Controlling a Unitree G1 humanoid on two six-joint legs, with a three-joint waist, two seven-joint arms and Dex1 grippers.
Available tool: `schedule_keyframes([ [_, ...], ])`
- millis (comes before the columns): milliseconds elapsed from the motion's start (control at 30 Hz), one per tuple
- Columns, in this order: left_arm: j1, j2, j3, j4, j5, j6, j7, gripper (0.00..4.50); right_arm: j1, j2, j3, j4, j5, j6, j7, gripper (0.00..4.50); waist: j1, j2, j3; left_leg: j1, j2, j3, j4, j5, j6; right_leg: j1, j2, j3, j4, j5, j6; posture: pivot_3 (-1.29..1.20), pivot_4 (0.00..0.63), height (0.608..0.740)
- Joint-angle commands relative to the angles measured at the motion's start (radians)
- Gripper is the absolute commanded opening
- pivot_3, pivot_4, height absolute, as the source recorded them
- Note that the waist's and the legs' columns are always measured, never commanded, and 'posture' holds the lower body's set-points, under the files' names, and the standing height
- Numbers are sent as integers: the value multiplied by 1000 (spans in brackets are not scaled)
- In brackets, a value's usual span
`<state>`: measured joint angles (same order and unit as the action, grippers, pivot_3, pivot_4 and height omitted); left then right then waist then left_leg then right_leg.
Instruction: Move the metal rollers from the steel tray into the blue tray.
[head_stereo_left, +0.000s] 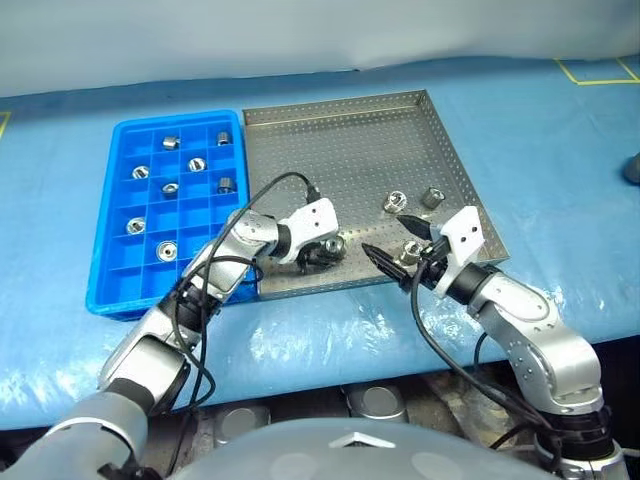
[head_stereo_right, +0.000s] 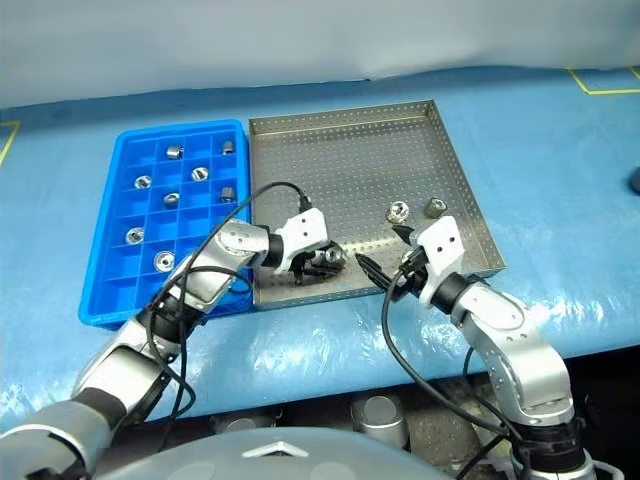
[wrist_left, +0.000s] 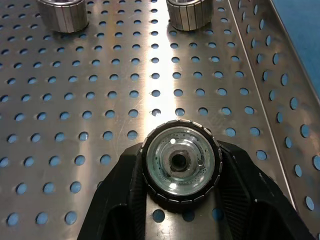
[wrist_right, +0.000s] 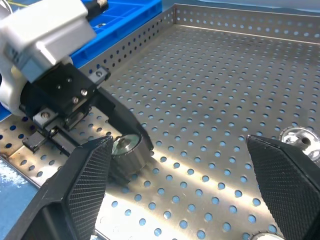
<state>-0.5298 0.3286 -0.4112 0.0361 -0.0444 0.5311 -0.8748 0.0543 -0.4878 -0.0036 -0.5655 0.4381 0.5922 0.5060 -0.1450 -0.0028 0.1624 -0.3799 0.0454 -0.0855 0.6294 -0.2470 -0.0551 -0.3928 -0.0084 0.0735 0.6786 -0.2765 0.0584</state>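
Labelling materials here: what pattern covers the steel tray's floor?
Regular rows of small round holes across the steel tray; left wrist view shows it best.

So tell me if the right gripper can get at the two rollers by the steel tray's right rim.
Probably yes: the right gripper is open, close to the two rollers, nothing between.

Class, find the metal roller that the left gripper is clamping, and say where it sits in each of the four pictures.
Left eye: roller near the steel tray's front rim.
Right eye: same spot.
Left wrist: low centre, between the left gripper's fingers.
Right wrist: lower left.
Shared landmark: the tray's perforated floor.
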Motion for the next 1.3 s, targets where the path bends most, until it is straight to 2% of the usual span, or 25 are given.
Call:
schedule_keyframes([
  [33, 47, -35, 161, -178, -40, 63, 152, 1756, -46, 10, 40, -12, 7, -7, 23, 4500, 3, 0, 0, 0, 0, 0, 0, 0, 0, 0, 0, 0, 0, 0, 0, -145, 150, 740],
  [100, 79, -52, 213, -242, -38, 90, 226, 1756, -68, 14, 62, -5, 7, -8, 35, 4500, 10, 0, 0, 0, 0, 0, 0, 0, 0, 0, 0, 0, 0, 0, 0, -126, 150, 740],
  [200, 166, -112, 337, -361, -7, 107, 423, 1756, -133, 38, 129, 16, 12, -10, 70, 4500, 17, 0, 0, 1, 0, 0, 0, 0, 0, 0, 0, 0, 0, 1, -1, -89, 150, 740],
  [433, 381, -202, 468, -583, 97, 109, 729, 1756, -269, 88, 271, 101, -2, -30, 171, 4500, 56, 0, 0, 1, 0, -1, 0, 0, 0, 0, 0, -1, 0, 3, -5, 13, 150, 740],
  [567, 500, -256, 514, -681, 159, 116, 858, 1756, -326, 120, 324, 154, -3, -46, 226, 4500, 97, -1, 0, 1, 0, -1, 0, 0, -1, 0, -1, -1, 0, 3, -5, 90, 150, 740],
  [733, 632, -299, 572, -774, 201, 143, 949, 1756, -365, 138, 359, 205, -13, -65, 273, 4500, 133, -1, 0, 1, 0, -1, 0, 0, -1, 1, -1, -2, 0, 3, -5, 138, 150, 740],
  [900, 737, -320, 571, -815, 191, 169, 945, 1756, -378, 150, 370, 228, -18, -74, 304, 4500, 149, -2, 0, 1, 0, -2, 0, 1, -1, 1, -1, -3, 0, 3, -5, 153, 150, 740],
  [1167, 777, -352, 567, -801, 184, 210, 955, 1756, -367, 155, 370, 220, -23, -68, 306, 4500, 156, -2, 0, 1, 0, -2, 0, 1, -1, 1, -1, -3, 0, 3, -5, 147, 150, 740],
  [1233, 771, -358, 565, -798, 194, 215, 968, 2474, -361, 154, 364, 216, -24, -65, 300, 4500, 156, -2, 0, 1, 0, -2, 0, 1, -1, 1, -1, -3, 0, 3, -5, 125, 150, 740],
  [1300, 759, -366, 568, -794, 206, 213, 990, 2999, -355, 151, 357, 211, -25, -64, 293, 4500, 156, -2, 0, 1, 0, -2, 0, 1, -1, 1, -1, -3, 0, 3, -5, 113, 150, 740],
])
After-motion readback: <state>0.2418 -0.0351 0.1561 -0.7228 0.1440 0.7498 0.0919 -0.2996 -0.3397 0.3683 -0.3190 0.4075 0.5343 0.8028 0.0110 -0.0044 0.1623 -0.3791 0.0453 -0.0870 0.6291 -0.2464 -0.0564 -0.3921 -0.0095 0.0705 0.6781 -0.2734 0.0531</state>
